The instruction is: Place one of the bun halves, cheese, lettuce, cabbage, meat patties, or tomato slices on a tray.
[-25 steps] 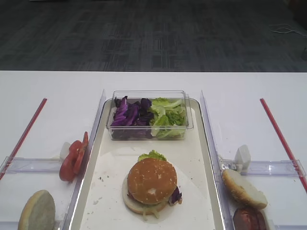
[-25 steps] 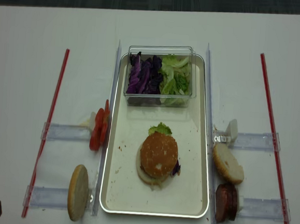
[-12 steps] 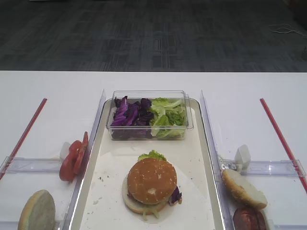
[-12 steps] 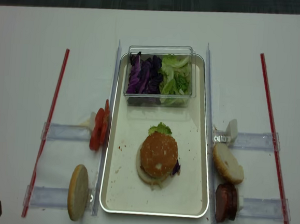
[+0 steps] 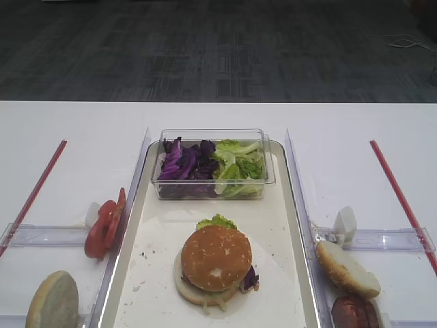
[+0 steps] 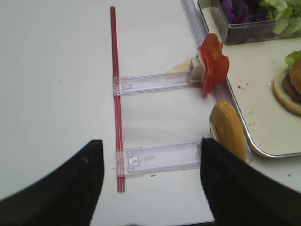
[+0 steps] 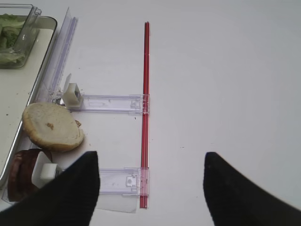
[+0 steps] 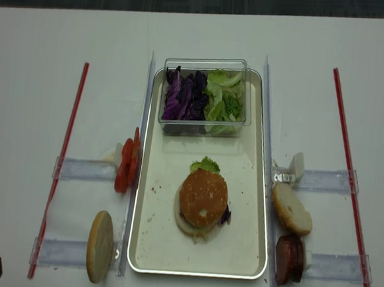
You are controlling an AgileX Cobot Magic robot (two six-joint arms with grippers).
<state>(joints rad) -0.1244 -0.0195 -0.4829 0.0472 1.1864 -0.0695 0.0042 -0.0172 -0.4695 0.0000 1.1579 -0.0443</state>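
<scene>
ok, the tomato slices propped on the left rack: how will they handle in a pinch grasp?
The tomato slices stand on edge against a white stop on the clear plastic rack, so a sideways nudge would probably topple them. They look thin and wet, likely floppy and slippery. Packed together, several may lift at once.

Sesame bun top (image 8: 204, 196) domed-side up atop stacked burger, mid tray (image 8: 242, 267); tomato slices (image 6: 214, 69) upright ahead of left gripper (image 6: 150, 181).
</scene>
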